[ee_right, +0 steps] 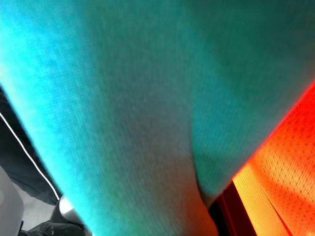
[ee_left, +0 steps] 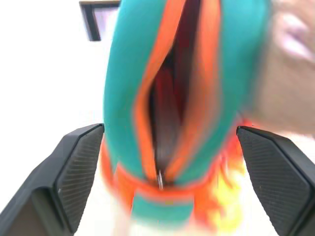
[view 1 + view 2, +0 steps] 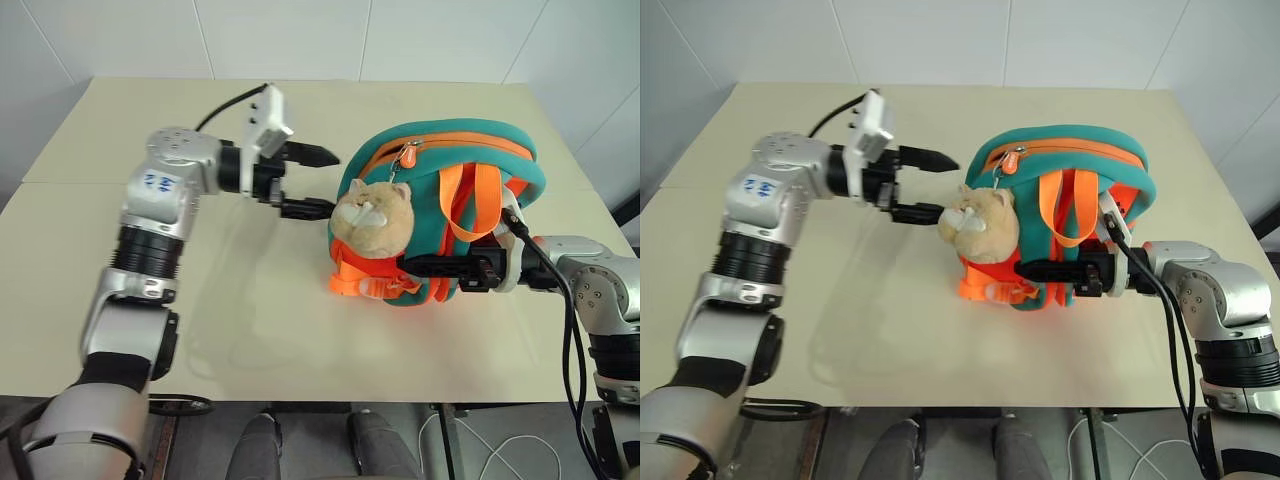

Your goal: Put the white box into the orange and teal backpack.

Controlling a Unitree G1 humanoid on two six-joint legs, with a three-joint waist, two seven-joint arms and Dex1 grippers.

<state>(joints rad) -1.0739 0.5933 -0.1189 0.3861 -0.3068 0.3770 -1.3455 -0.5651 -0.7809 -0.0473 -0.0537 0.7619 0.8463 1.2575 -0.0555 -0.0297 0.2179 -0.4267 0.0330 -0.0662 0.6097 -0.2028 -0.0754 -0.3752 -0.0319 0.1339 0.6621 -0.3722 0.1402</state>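
The orange and teal backpack (image 3: 440, 190) lies on the table right of centre, with its tan plush toy (image 3: 372, 218) facing me. Its zip opening (image 2: 167, 113) gapes between teal edges, dark inside. My left gripper (image 3: 316, 182) hangs open just left of the backpack, beside the plush toy and level with the top of the bag, with nothing between its fingers (image 2: 74, 172). My right gripper (image 3: 425, 266) reaches in from the right and is shut on the backpack's lower front edge; teal fabric (image 1: 147, 98) presses close to its wrist camera. The white box is hidden.
The cream table (image 3: 250, 320) stretches wide to the left and toward its front edge. A white wall (image 3: 300, 35) rises behind the table. A black cable (image 3: 572, 330) runs along my right arm.
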